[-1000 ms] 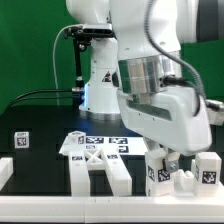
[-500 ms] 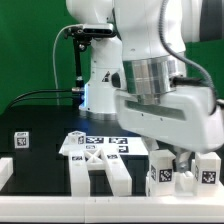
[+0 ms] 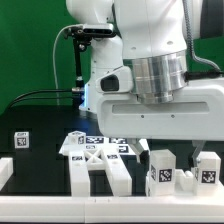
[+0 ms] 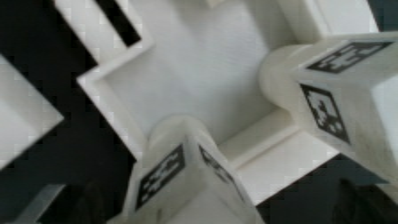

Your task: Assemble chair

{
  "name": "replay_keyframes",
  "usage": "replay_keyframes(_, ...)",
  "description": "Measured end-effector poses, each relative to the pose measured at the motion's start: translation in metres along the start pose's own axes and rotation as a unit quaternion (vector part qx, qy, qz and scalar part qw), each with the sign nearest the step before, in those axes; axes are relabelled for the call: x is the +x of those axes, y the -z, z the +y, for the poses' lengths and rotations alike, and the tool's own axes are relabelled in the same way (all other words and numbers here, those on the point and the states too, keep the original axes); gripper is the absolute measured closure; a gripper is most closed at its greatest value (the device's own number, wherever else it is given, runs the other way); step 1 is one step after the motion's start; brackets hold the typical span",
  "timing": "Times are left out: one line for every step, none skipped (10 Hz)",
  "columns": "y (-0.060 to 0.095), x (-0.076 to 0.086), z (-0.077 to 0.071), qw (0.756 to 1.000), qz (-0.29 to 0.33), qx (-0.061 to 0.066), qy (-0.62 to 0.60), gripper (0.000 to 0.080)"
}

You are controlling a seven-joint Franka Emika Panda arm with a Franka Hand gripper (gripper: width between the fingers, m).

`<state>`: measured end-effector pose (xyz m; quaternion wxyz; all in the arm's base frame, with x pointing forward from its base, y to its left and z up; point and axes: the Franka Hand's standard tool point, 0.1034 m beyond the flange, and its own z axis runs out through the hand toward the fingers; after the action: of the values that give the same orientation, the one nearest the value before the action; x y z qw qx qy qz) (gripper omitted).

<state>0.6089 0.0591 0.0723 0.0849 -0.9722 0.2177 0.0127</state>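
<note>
Gripper turned in place, over right-side chair parts [image 3: 160, 172].
Likely rigid, light, slick plastic; grab flat sides; fingers open, holding nothing.

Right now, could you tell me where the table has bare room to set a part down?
Bare black table lies between the small white tagged cube and the flat white tagged chair piece. The exterior view's right is crowded: upright white blocks stand close together.
</note>
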Motion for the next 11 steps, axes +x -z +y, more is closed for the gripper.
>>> replay_keyframes(-0.0003,0.0033,0.0031,0.996,0.013,-0.008,0.082,0.0151)
replay_keyframes(0.0002,0.005,0.0036,0.99,0.018,-0.02,0.14,0.0151)
replay_keyframes(-0.0001,0.0042,0.0026,0.987,0.019,-0.027,0.159,0.0151)
replay_keyframes(-0.0006,0.0026,-0.0001,0.985,0.019,-0.033,0.17,0.0151)
replay_keyframes(-0.0011,0.001,-0.0027,0.984,0.019,-0.035,0.175,0.0151)
replay_keyframes(-0.0015,0.0007,-0.0041,0.983,0.021,-0.035,0.177,0.0151)
replay_keyframes(-0.0015,0.0009,-0.0039,0.986,0.021,-0.034,0.165,0.0151)
replay_keyframes(-0.0014,0.0012,-0.0033,0.986,0.021,-0.034,0.164,0.0286)
replay_keyframes(-0.0014,0.0012,-0.0035,0.99,0.022,-0.033,0.132,0.0286)
replay_keyframes(-0.0008,0.0026,-0.001,0.996,0.025,-0.032,0.084,0.0425)
replay_keyframes(-0.0011,0.004,0.0024,0.998,0.026,-0.033,0.041,0.0508)
